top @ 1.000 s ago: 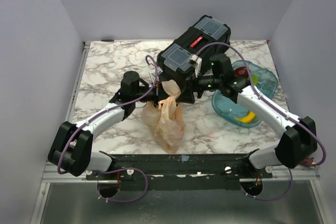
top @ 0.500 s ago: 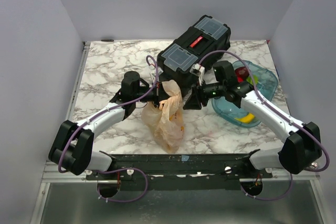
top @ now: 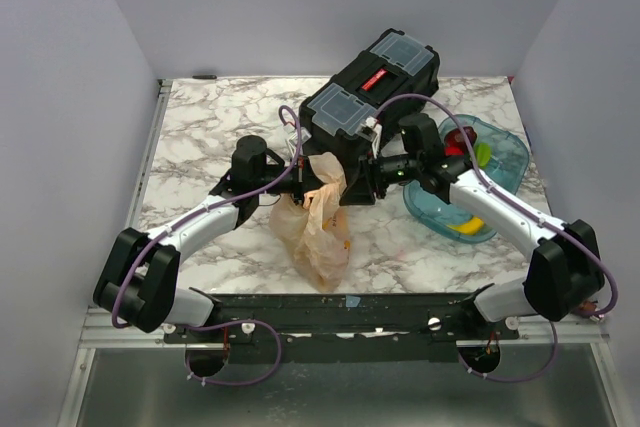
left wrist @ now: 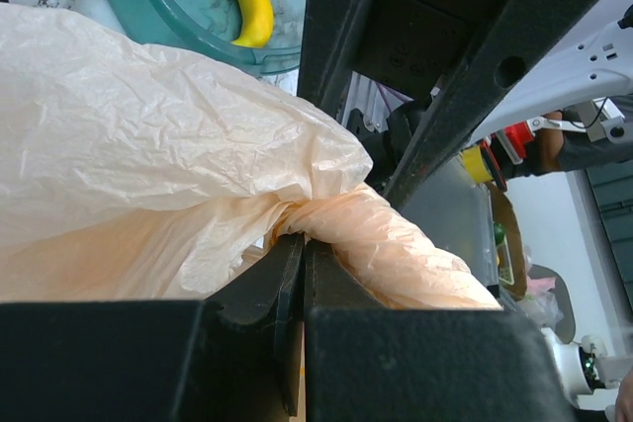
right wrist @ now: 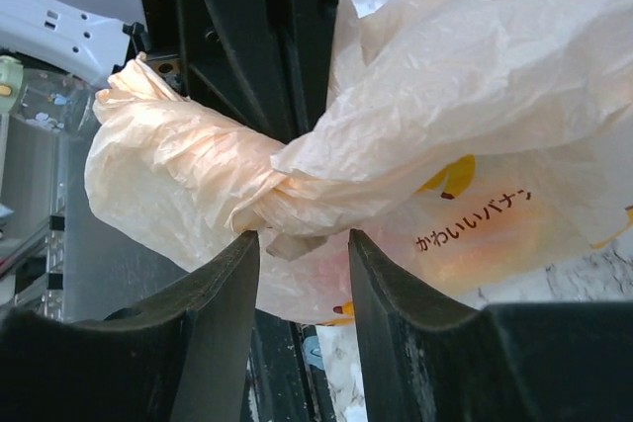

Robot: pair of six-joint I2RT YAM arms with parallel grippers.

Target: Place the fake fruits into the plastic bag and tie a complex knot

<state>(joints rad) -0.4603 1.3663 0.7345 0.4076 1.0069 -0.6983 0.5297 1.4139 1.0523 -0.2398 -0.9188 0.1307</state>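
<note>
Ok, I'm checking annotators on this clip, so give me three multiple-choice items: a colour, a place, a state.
1. The bag is: A pale peach; B dark green; C black.
2. The banana lies: A inside the bag; B in the blue tray; C on top of the bag.
3. The left pincer is: A wide open; B holding the banana; C shut on the bag.
Answers: 1 A, the plastic looks peach in every view. 2 B, its yellow curve lies in the tray. 3 C, the left wrist view shows plastic pinched in its closed grip.
</note>
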